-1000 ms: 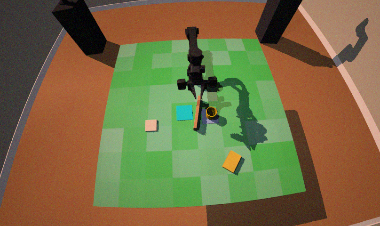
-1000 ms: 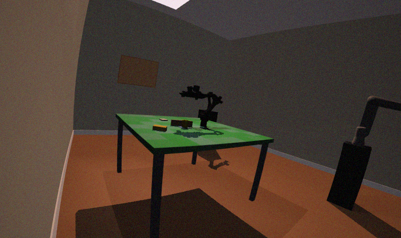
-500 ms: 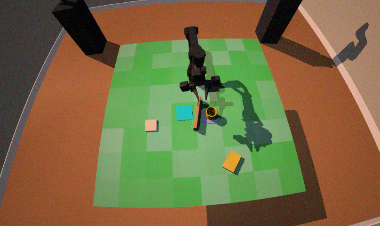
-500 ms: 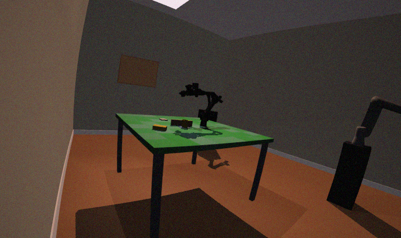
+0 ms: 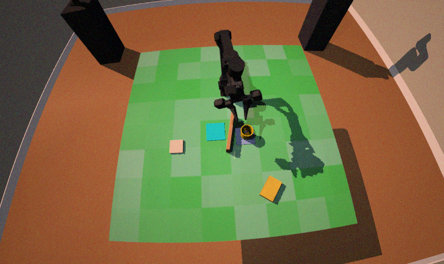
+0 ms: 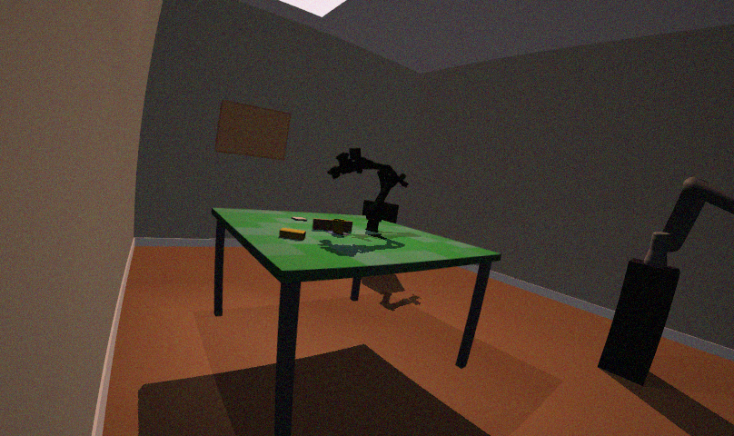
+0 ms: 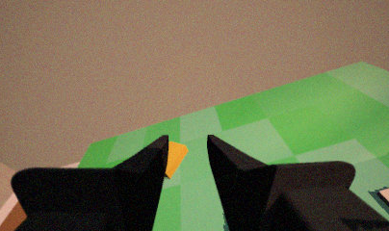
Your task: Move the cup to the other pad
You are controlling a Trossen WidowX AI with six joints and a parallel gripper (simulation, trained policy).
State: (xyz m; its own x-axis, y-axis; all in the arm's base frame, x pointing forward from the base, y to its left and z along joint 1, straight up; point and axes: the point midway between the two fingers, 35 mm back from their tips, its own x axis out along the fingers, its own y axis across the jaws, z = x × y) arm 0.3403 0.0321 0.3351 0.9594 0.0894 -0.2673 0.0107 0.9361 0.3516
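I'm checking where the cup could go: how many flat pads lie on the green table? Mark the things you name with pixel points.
2: a cyan pad [image 5: 215, 131], left of the upright divider in the top view, and a purple pad [image 5: 240, 141], right of it, partly hidden under the cup [image 5: 247, 136].

A bare, lab-like room holds a black robot arm [image 5: 231, 65] [image 6: 384, 175] on a green checkered table [image 5: 172, 222] [image 6: 360, 253], with a second arm [image 6: 684, 215] on a dark pedestal [image 6: 639, 323] amid plain grey walls [image 6: 576, 134] and orange flooring [image 5: 60, 147] [image 6: 414, 334]

Black arm [image 5: 231, 62] [image 6: 382, 186], blocky joints; dark pincer [image 5: 240, 114] [image 6: 332, 173] [image 7: 188, 141], tapered fingers; screws too dim to tell.
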